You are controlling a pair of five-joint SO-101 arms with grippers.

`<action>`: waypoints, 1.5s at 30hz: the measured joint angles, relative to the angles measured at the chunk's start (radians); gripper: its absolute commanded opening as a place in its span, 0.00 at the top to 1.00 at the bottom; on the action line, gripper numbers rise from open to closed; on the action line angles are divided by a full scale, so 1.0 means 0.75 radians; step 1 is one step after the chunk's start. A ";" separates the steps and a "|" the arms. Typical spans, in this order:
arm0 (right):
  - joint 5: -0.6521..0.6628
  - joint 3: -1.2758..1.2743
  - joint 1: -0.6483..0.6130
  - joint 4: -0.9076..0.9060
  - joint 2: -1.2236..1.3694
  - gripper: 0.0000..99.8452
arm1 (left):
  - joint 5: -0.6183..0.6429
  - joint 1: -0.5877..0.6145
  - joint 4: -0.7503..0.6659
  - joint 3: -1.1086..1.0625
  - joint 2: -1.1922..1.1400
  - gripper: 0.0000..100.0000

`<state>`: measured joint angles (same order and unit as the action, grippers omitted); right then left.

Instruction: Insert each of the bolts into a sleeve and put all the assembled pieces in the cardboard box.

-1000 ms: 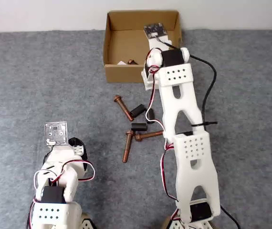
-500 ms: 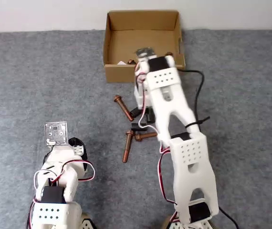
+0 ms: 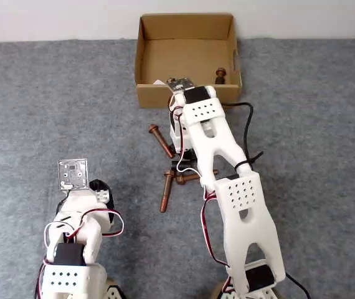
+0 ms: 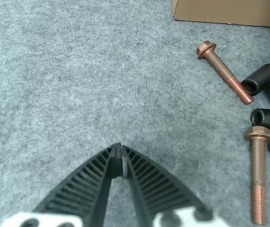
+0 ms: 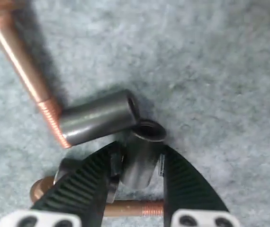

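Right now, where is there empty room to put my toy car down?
The carpet left of the bolts, between the cardboard box and the left gripper, is bare. So is the carpet right of the right arm. It's crowded just in front of the box: three bolts and sleeves lie together there, with the right gripper around a sleeve.

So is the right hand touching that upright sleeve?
Touching. The right wrist view shows the upright sleeve standing inside the right hand, with both fingers pressed against its sides.
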<state>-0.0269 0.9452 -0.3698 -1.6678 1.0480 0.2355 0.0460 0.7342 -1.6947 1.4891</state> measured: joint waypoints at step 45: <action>-0.485 -1.643 0.039 0.100 -1.970 0.99 | 0.000 -0.023 0.000 0.000 0.000 0.99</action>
<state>-0.3905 -0.2869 -0.3406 -1.5927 -0.4296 0.2355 0.0292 0.7342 -1.6947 1.4891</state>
